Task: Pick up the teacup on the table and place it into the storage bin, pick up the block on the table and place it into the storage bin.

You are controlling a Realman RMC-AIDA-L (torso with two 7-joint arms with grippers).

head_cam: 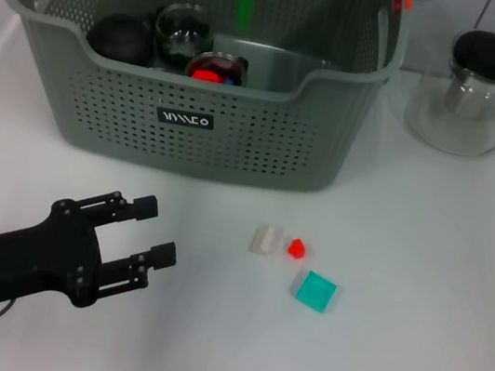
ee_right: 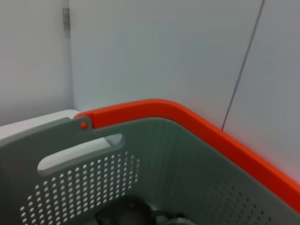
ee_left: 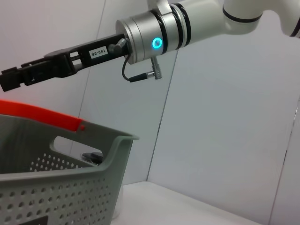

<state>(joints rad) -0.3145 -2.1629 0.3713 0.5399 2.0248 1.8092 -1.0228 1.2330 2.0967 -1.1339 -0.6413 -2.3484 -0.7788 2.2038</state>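
Note:
The grey-green storage bin (head_cam: 234, 150) stands at the back of the white table. No teacup shows on the table; clear glass cups (head_cam: 182, 32) sit inside the bin beside a dark round thing (head_cam: 120, 36). A teal block (head_cam: 316, 291) lies on the table in front of the bin, with a small white block (head_cam: 265, 239) and a tiny red piece (head_cam: 296, 247) close by. My left gripper (head_cam: 160, 230) hovers open and empty at the front left, well left of the blocks. My right gripper (ee_left: 16, 77) hangs above the bin (ee_left: 70, 187), whose orange-trimmed rim (ee_right: 187, 122) fills the right wrist view.
A glass jug with a black lid (head_cam: 477, 90) stands to the right of the bin. Bare white table lies around the blocks and along the front edge.

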